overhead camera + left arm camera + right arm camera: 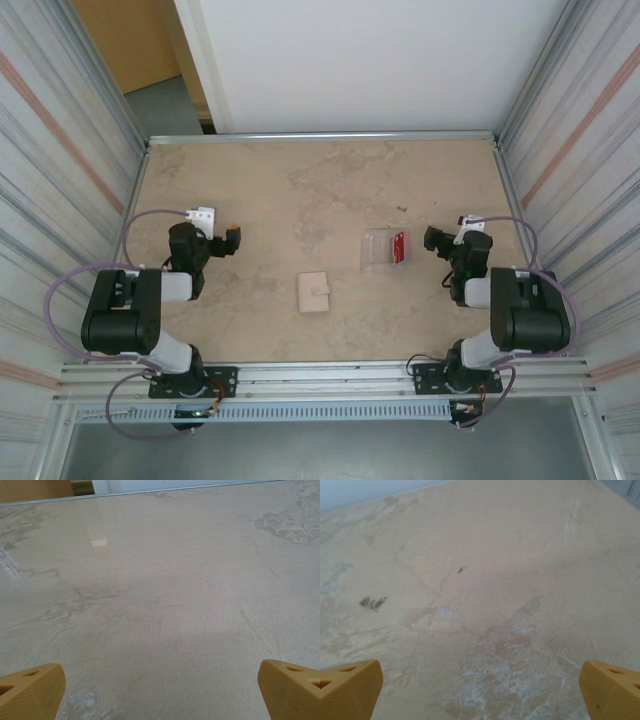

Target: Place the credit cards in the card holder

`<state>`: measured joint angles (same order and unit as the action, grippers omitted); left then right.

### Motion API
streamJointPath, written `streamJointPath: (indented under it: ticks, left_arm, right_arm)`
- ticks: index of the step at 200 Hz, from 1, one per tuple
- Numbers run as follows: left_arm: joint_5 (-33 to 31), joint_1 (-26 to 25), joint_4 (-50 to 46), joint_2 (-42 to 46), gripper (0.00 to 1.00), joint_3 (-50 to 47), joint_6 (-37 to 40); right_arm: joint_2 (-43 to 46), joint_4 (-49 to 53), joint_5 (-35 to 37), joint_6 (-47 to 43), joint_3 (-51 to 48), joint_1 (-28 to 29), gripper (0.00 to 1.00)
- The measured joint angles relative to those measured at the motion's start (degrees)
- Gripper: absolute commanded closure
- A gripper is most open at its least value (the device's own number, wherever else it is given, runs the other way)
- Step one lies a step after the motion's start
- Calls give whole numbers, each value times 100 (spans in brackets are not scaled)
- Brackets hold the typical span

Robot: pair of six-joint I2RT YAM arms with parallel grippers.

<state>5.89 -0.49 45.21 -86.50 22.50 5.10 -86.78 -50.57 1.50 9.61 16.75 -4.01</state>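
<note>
Beige and folded shut, the card holder [314,293] is lying flat on the mottled tan counter [300,180], near the front edge and roughly midway between the 2 arms. Its small snap tab is showing on its right half. To its right and a little farther back, a clear case [378,250] is resting on the counter, well apart from the holder. The red credit cards [399,246] are sitting at the right end of that case; how many are there is too small to tell.

The left claw [232,241] is hovering over the left part of the counter, well apart from the holder, with its jaws standing wide open and gripping nothing. In the left wrist view its yellow fingertips [32,690] are showing at both lower corners with bare counter between them.

The right claw [433,238] is hanging just beside the right end of the clear case, near the red cards; whether it is touching the case is hard to tell from above. Its jaws are also spread wide and holding nothing, and its yellow fingertips [350,687] are framing scuffed counter in the right wrist view.
</note>
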Motion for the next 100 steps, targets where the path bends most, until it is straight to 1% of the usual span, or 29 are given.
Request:
streamJointPath:
  ticks: [26,66,100]
  left_arm:
    - [-2,0,0,0,1,0,0]
    - [-2,0,0,0,1,0,0]
    - [-2,0,-2,0,1,0,0]
  right_arm:
    - [-98,-7,190,-129,79,229,1]
    - [-98,44,214,-129,321,98,1]
    - [-98,66,212,-127,339,92,1]
